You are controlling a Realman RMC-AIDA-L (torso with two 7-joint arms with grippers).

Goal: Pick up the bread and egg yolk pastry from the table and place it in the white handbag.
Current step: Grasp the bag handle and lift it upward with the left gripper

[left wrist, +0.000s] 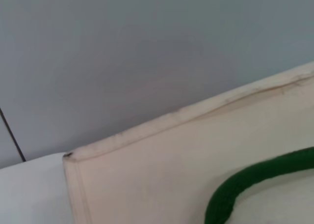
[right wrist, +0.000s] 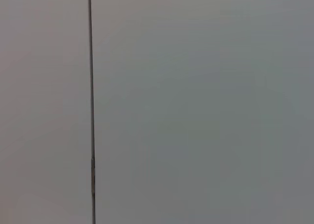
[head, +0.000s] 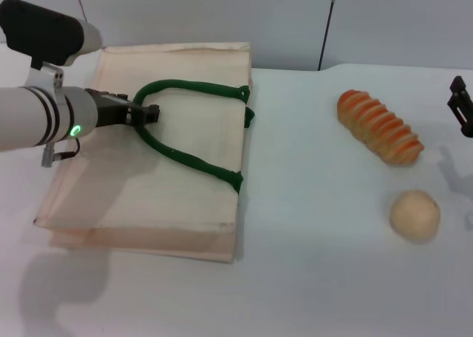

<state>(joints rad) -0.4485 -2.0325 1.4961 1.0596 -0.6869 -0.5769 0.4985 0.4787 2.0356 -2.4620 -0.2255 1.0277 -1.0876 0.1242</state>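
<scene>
Left gripper [head: 148, 116] clamped on bag [head: 185, 204] handle [head: 188, 160], far left. Bread [head: 380, 126] and pastry [head: 414, 215] far right, long axis diagonal. Nearer right gripper [head: 461, 106]; cannot tell its state.

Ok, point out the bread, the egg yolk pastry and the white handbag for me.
bread [head: 380, 126], head view, middle of the striped loaf.
egg yolk pastry [head: 414, 215], head view, centre of the ball.
white handbag [head: 133, 204], head view, bare fabric on its near side.

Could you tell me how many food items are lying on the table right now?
2: the bread lies on the table's right side, and the egg yolk pastry sits just nearer the robot. Neither is in the white handbag.
</scene>
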